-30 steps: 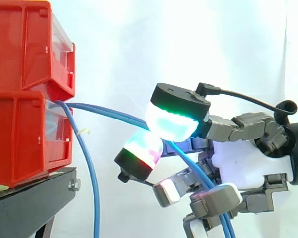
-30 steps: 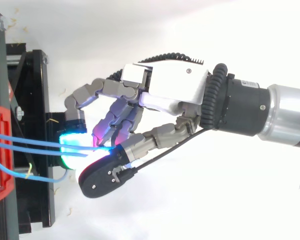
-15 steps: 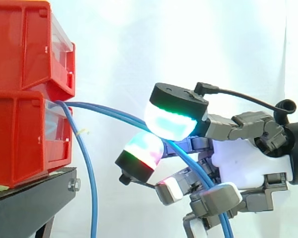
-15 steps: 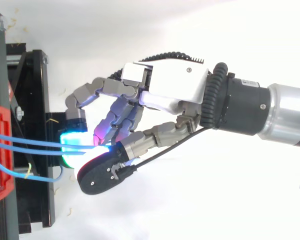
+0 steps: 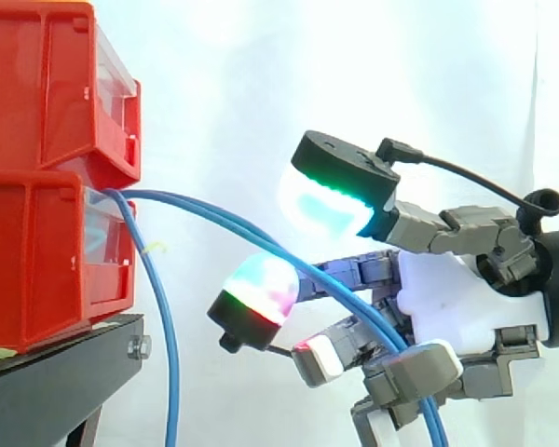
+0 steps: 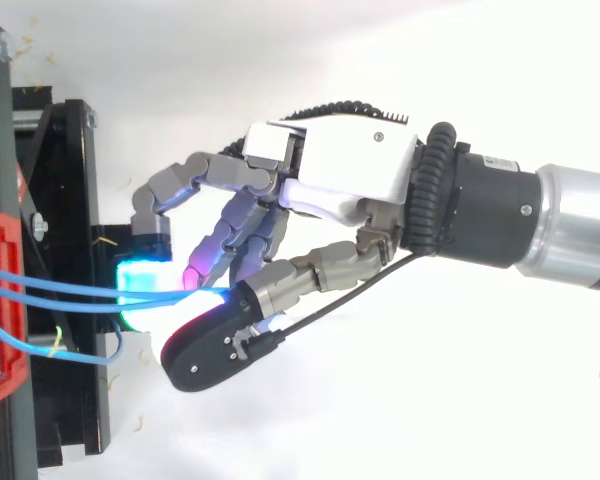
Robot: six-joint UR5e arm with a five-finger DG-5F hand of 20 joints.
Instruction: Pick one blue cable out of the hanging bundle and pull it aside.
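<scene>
Two blue cables [image 5: 214, 219] leave the lower red bin [image 5: 37, 261] and slope down to the right into my hand [image 5: 447, 289]. They lie across the top of a glowing finger pad [image 5: 259, 289]. The thumb pad [image 5: 326, 200] hovers above them with a clear gap, so nothing is pinched. Further down, the cables run among the other loosely bent fingers and off the bottom edge. A third blue cable [image 5: 163, 317] hangs straight down beside the bin, apart from the hand. From above, the cables [image 6: 70, 290] reach under the thumb of the hand [image 6: 350, 170].
Two red bins are stacked, the upper one [image 5: 37, 93] on the lower, on a black stand [image 5: 56, 382] at the left. A white curtain hangs behind. Open space lies to the right of the stand, around the arm.
The thumb has lifted up and away from the two cables, opening the pinch against the finger pad. That finger pad has dropped slightly. The cables stay draped over it.
</scene>
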